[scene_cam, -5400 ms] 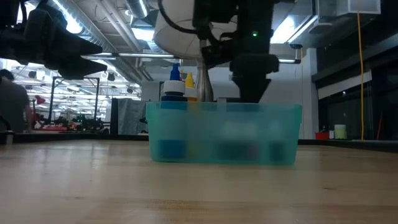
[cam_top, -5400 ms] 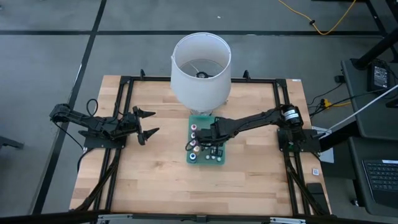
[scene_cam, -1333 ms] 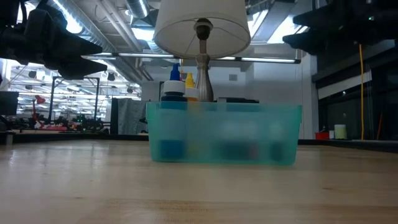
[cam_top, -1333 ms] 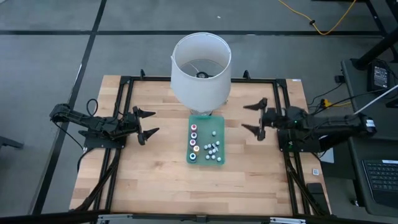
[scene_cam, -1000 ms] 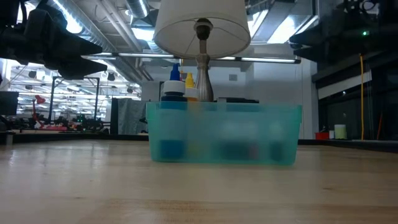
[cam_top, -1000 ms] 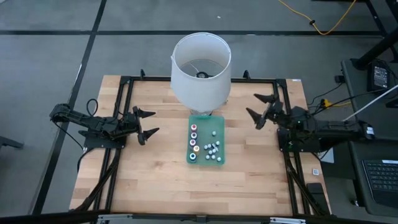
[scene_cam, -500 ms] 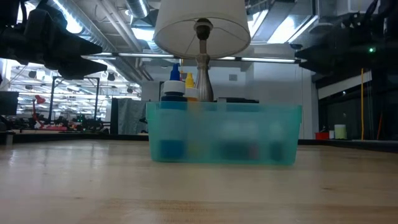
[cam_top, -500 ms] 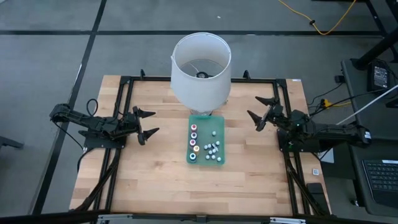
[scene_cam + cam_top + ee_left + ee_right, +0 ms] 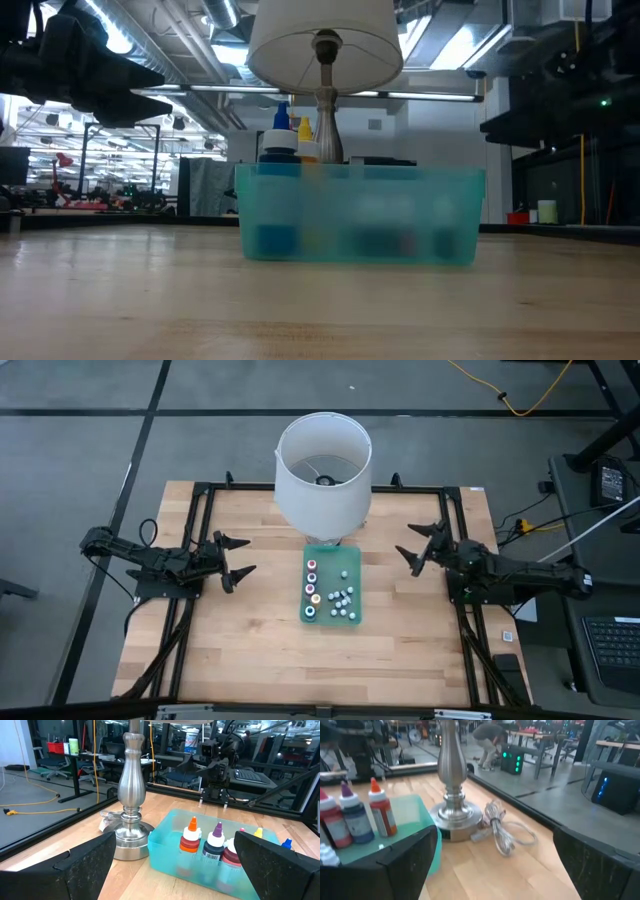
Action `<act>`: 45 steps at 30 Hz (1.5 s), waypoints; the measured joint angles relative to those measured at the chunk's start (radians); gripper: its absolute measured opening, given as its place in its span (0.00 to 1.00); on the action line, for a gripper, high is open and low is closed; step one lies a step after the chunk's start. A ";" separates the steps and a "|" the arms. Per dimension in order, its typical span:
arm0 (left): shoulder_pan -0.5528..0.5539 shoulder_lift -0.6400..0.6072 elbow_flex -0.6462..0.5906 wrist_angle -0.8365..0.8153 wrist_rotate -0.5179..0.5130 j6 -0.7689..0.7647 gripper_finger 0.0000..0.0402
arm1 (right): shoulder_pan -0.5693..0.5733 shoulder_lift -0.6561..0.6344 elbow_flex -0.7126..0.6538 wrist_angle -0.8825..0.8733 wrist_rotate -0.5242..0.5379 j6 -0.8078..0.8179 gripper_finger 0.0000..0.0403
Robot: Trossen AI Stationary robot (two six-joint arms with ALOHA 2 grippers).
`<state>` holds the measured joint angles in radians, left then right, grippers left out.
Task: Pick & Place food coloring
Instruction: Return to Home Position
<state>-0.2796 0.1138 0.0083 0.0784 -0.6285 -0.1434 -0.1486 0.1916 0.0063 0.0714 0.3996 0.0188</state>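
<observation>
High view: the food coloring bottles (image 9: 313,585) sit inside the green bin (image 9: 328,553). The left gripper (image 9: 245,556) and right gripper (image 9: 410,540) flank it, fingers apart and empty. Low view: bin wall (image 9: 360,215) unobstructed. Left wrist view: the lamp (image 9: 132,795) stands just beside the bin. Right wrist view: a loose cord (image 9: 501,832) lies by the lamp base. A low right-arm sweep could snag it and topple the lamp.
</observation>
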 joint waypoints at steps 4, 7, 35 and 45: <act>0.000 0.000 0.000 0.000 0.000 0.000 1.00 | 0.000 -0.037 0.000 0.004 0.000 0.001 0.98; 0.000 0.000 0.000 0.000 0.000 0.000 1.00 | 0.000 -0.075 0.000 0.004 0.000 0.000 0.98; 0.000 0.000 0.000 0.000 0.000 0.000 1.00 | 0.000 -0.181 0.000 0.004 0.000 -0.001 0.98; 0.000 0.000 0.000 0.000 0.000 0.000 1.00 | 0.000 -0.181 0.000 0.004 0.000 -0.001 0.98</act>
<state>-0.2794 0.1135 0.0082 0.0780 -0.6289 -0.1435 -0.1482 0.0105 0.0063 0.0753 0.3996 0.0181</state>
